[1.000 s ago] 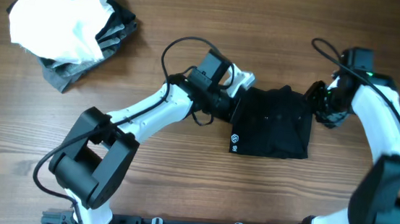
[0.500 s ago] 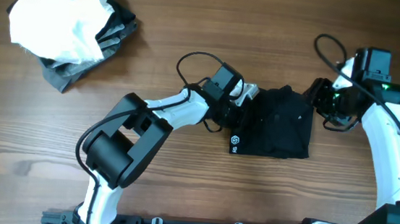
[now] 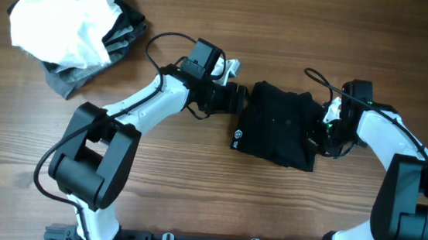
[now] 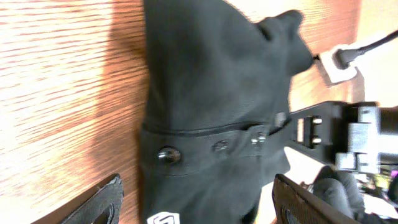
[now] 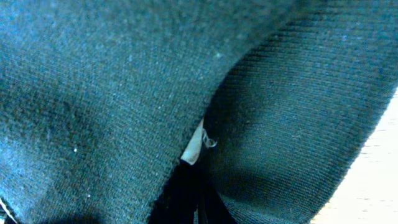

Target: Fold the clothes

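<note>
A black folded garment (image 3: 275, 129) with a small white logo lies at the table's middle. My left gripper (image 3: 240, 100) stands open at its left edge. In the left wrist view its fingers (image 4: 99, 202) spread wide, with the garment's (image 4: 211, 93) snap-buttoned edge just ahead of them and nothing gripped. My right gripper (image 3: 318, 137) is shut on the garment's right edge. The right wrist view is filled with dark fabric (image 5: 112, 93), the shut gripper (image 5: 199, 199) buried in a fold beside a small white tag (image 5: 194, 146).
A loose pile of clothes (image 3: 71, 26), white on top of grey and black pieces, sits at the far left corner. Both arms' cables loop over the table near the garment. Bare wood surrounds the garment.
My left gripper has let go of the garment, opened and drawn back to the left. My right gripper has moved in and shut on the right edge. The garment has shifted left.
</note>
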